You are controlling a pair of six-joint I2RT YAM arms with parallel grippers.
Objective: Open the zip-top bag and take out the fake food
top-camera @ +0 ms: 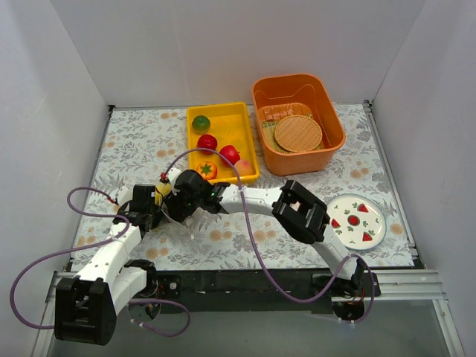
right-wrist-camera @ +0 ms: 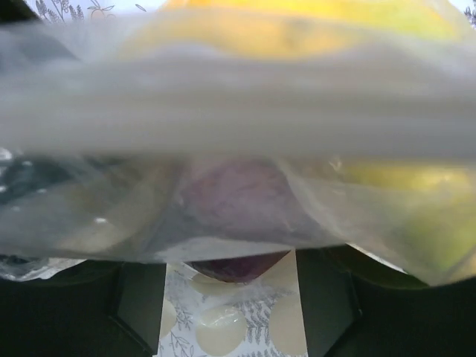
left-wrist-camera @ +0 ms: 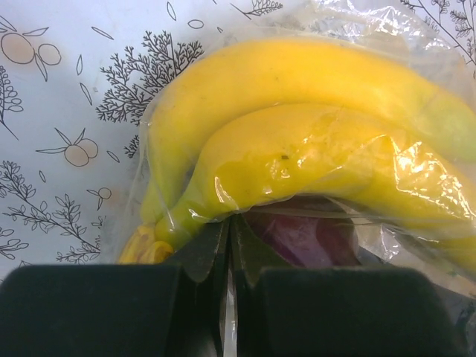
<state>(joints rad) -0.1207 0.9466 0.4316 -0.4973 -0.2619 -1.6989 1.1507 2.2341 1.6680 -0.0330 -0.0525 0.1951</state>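
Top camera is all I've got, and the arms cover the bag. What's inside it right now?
Observer: Two yellow bananas, seen through the plastic on the left wrist view.
Operator: Anything else in there?
Observer: A purple piece shows just below the bananas in that view.
Operator: Does the left gripper have the bag?
Observer: Yes, the left gripper is shut on a fold of the bag.

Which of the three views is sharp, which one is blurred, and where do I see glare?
Top view: sharp and evenly lit. Left wrist: bananas in focus, white glare on the bag over them. Right wrist: heavily blurred, as the bag seems too close to the lens.
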